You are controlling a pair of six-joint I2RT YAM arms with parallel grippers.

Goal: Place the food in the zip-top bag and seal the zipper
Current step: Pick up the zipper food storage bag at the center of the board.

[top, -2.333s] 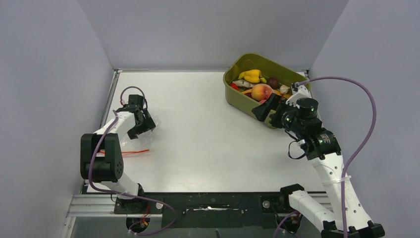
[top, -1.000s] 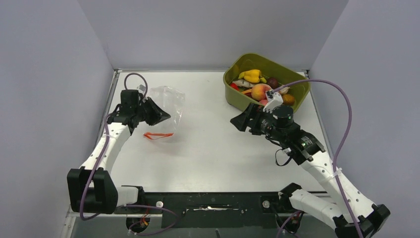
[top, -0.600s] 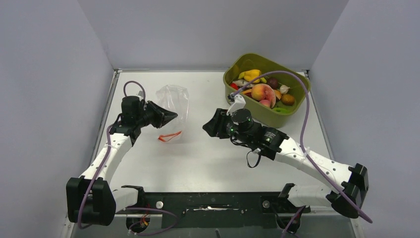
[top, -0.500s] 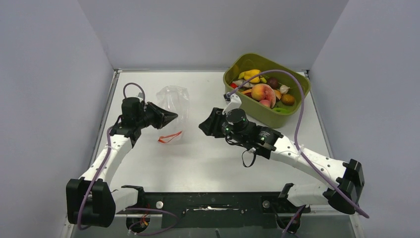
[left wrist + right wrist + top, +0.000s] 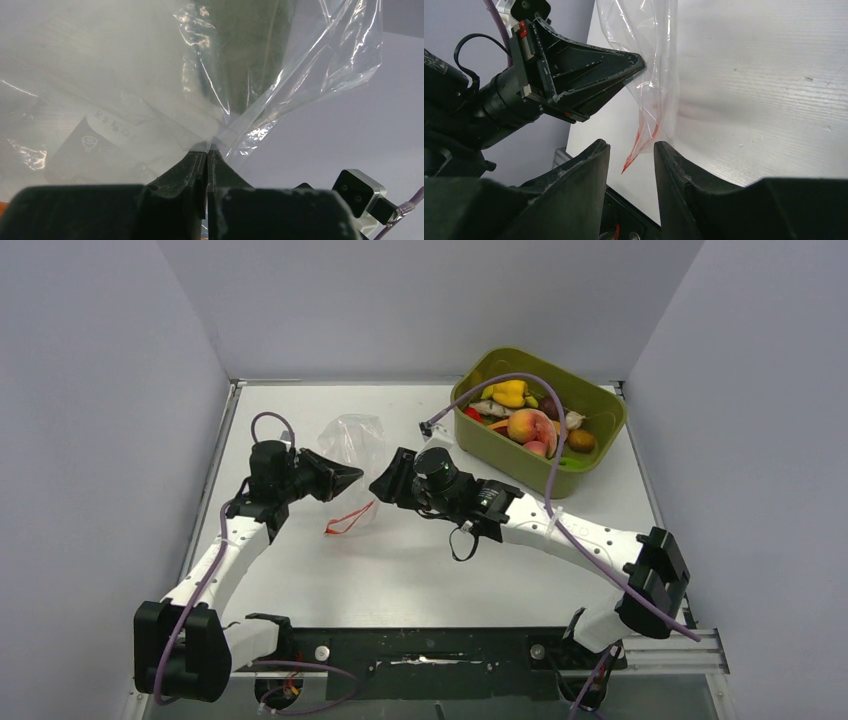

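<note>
The clear zip-top bag (image 5: 352, 438) hangs crumpled from my left gripper (image 5: 356, 477), which is shut on a pinch of its film (image 5: 150, 75). The red-orange zipper (image 5: 347, 519) droops below toward the table. My right gripper (image 5: 381, 483) has come in from the right, level with the bag. Its jaws stand open with nothing clamped between them, and the zipper's lower corner (image 5: 639, 144) shows just past the fingertips (image 5: 600, 148). The food stays in the tub: a yellow pepper (image 5: 508, 393), a peach (image 5: 528, 425) and smaller pieces.
The olive-green tub (image 5: 592, 453) stands at the back right, close to the right wall. The right arm's purple cable (image 5: 548, 490) loops over the tub and down. Grey walls enclose the white table (image 5: 430, 570) on three sides.
The right arm swung left from the tub to the bag, and its jaws narrowed partway. The left gripper closed on the bag and lifted its zipper end off the table.
</note>
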